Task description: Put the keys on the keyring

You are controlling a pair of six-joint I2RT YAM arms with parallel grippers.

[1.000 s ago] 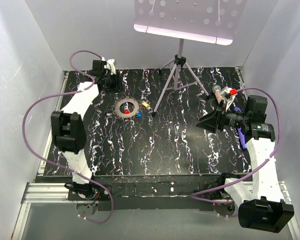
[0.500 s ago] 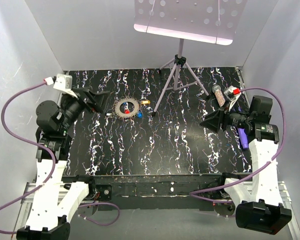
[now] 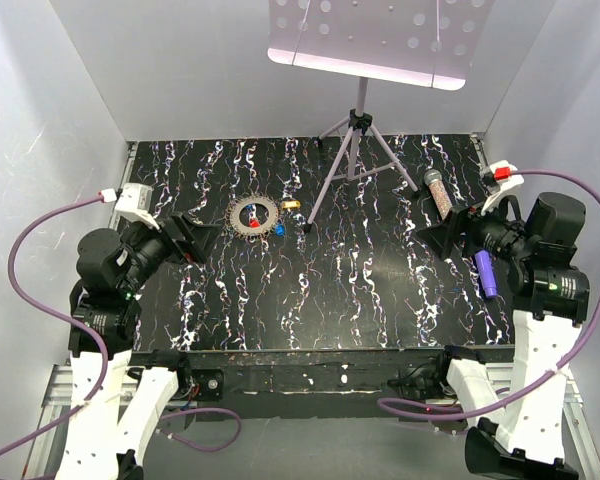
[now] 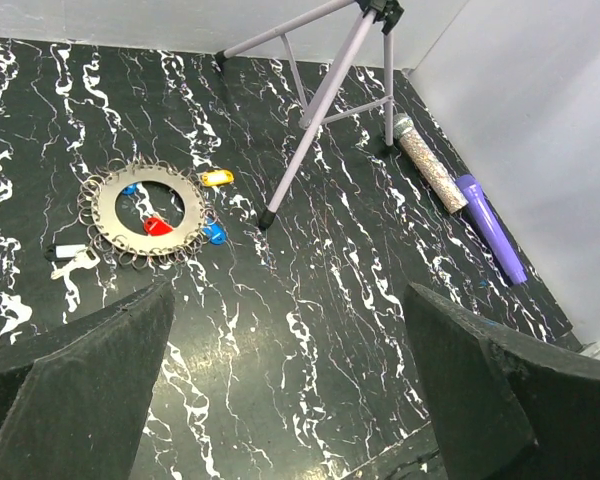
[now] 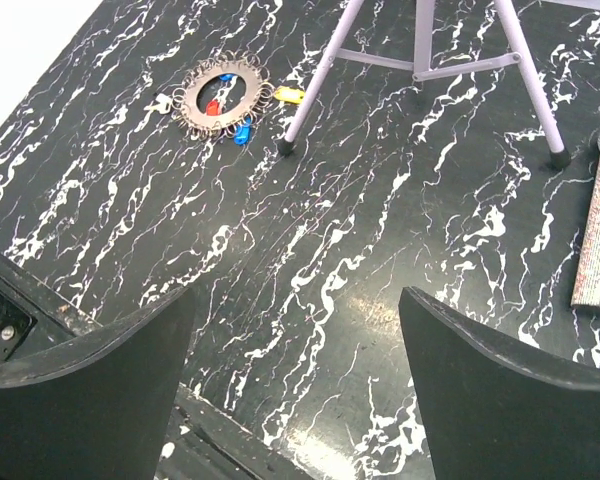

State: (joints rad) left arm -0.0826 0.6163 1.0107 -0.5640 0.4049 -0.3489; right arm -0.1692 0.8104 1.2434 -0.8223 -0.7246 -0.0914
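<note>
Black marbled worktop (image 3: 360, 290) bears keyring (image 4: 103, 208) and keys (image 4: 216, 178). We record left fingers (image 4: 70, 390) and right fingers (image 5: 90, 390) spread wide, both raised, touching nothing.

- The left arm (image 3: 100, 410) has smooth white shells over its links and blocky black housings at its joints.
- The right arm (image 3: 535, 360) is built the same way, with white shells and black joint housings.
- A thin purple left cable (image 3: 11, 265) runs to a small white left wrist box (image 3: 132, 200) with a red tag.
- A purple right cable (image 3: 552, 173) ends at a white-and-red right wrist plug (image 3: 498, 175).
- The left gripper (image 3: 202, 238) has two broad, matte black, wedge-shaped fingers (image 4: 70, 390) with a grainy surface.
- The right gripper (image 3: 442, 232) has the same black fingers (image 5: 500, 400).
</note>
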